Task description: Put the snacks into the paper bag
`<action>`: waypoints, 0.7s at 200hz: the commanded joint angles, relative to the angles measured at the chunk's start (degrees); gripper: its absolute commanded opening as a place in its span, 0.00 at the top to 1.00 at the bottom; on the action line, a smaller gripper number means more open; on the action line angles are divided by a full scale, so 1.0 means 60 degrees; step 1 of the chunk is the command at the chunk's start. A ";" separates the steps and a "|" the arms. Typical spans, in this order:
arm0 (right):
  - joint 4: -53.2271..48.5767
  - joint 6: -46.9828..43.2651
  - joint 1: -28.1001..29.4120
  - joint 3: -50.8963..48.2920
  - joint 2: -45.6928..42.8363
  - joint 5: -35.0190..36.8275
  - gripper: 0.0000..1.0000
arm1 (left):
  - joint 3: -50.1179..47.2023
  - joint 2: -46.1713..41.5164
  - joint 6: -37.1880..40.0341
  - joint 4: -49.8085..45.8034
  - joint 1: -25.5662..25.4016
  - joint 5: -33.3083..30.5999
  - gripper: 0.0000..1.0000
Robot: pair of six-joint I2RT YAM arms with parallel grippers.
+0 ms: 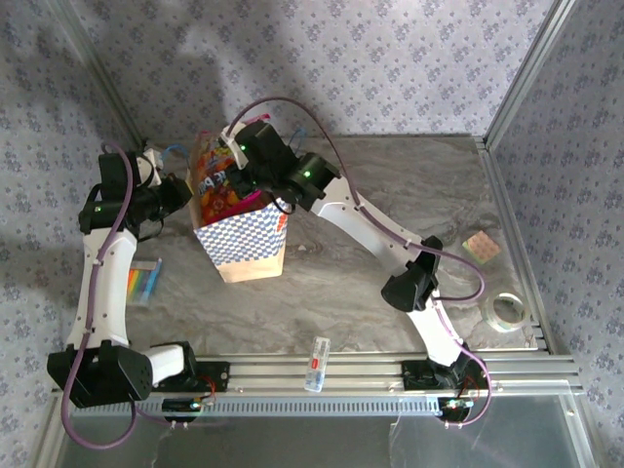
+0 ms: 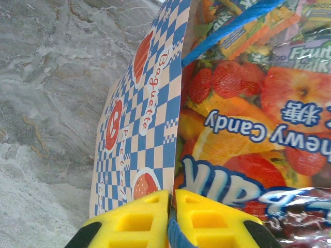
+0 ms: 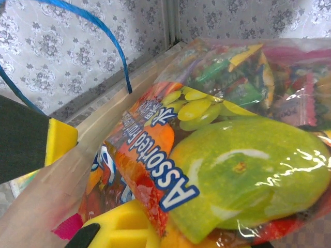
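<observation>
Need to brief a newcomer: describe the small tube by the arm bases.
Find the metal rail along the table's near edge. Near its middle a small clear tube lies across it. Its red label and slim see-through body set it apart from the flat striped packet farther left.

A tan paper bag (image 1: pixel 255 265) with a blue-and-white checkered band stands upright left of centre on the tabletop. Glossy fruit-print snack packets (image 1: pixel 216 183) stick out of its open top. A rainbow-striped packet (image 1: pixel 144 283) lies flat near the left edge.
</observation>
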 commanded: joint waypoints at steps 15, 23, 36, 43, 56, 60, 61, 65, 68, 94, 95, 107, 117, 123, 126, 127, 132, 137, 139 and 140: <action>0.1405 -0.0141 0.0134 -0.0103 -0.1175 0.0336 1.00 | 0.0063 -0.0085 -0.0097 0.0202 0.0061 0.0375 0.89; 0.1428 -0.0169 0.0174 -0.0187 -0.1241 0.0368 1.00 | 0.0056 -0.0093 -0.0097 0.0207 0.0055 0.0378 0.89; 0.1430 -0.0211 0.0231 -0.0306 -0.1335 0.0400 1.00 | 0.0041 -0.0090 -0.0097 0.0205 0.0062 0.0381 0.89; 0.1428 -0.0243 0.0271 -0.0358 -0.1371 0.0444 1.00 | 0.0034 -0.0093 -0.0097 0.0196 0.0065 0.0379 0.89; 0.1429 -0.0323 0.0338 -0.0448 -0.1446 0.0542 1.00 | 0.0042 -0.0085 -0.0097 0.0206 0.0065 0.0386 0.89; 0.1430 -0.0352 0.0364 -0.0475 -0.1470 0.0580 1.00 | 0.0055 -0.0084 -0.0097 0.0202 0.0064 0.0379 0.89; 0.1429 -0.0357 0.0373 -0.0473 -0.1475 0.0587 1.00 | 0.0056 -0.0084 -0.0097 0.0198 0.0057 0.0379 0.89; 0.1662 -0.0379 0.0393 -0.0484 -0.1491 0.0618 1.00 | 0.0068 -0.0092 -0.0097 0.0207 0.0058 0.0378 0.89; 0.1687 -0.0397 0.0412 -0.0485 -0.1506 0.0643 1.00 | 0.0067 -0.0096 -0.0097 0.0195 0.0064 0.0379 0.89; 0.1707 -0.0505 0.0508 -0.0539 -0.1603 0.0738 1.00 | 0.0065 -0.0114 -0.0082 0.0180 0.0056 0.0379 0.89; 0.1707 -0.0506 0.0512 -0.0534 -0.1607 0.0738 1.00 | 0.0068 -0.0121 -0.0082 0.0180 0.0060 0.0379 0.89; 0.1734 -0.0567 0.0569 -0.0593 -0.1639 0.0822 1.00 | 0.0058 -0.0119 -0.0083 0.0184 0.0065 0.0379 0.89; 0.1751 -0.0649 0.0603 -0.0631 -0.1662 0.0959 1.00 | 0.0060 -0.0110 -0.0096 0.0167 0.0065 0.0379 0.89; 0.1751 -0.0684 0.0628 -0.0677 -0.1669 0.1024 1.00 | 0.0044 -0.0139 -0.0102 0.0166 0.0065 0.0379 0.89; 0.1751 -0.0690 0.0633 -0.0687 -0.1680 0.1042 1.00 | 0.0038 -0.0130 -0.0098 0.0173 0.0058 0.0390 0.89; 0.1751 -0.0687 0.0640 -0.0696 -0.1682 0.1044 1.00 | 0.0040 -0.0129 -0.0105 0.0177 0.0061 0.0392 0.89; 0.1754 -0.0713 0.0659 -0.0719 -0.1691 0.1060 1.00 | 0.0041 -0.0125 -0.0097 0.0180 0.0058 0.0393 0.89; 0.1751 -0.0714 0.0658 -0.0739 -0.1698 0.1069 1.00 | 0.0042 -0.0139 -0.0101 0.0181 0.0065 0.0394 0.89; 0.1751 -0.0713 0.0657 -0.0743 -0.1698 0.1074 1.00 | 0.0042 -0.0135 -0.0109 0.0180 0.0065 0.0401 0.89; 0.1751 -0.0713 0.0659 -0.0753 -0.1698 0.1075 1.00 | 0.0042 -0.0139 -0.0103 0.0188 0.0065 0.0404 0.89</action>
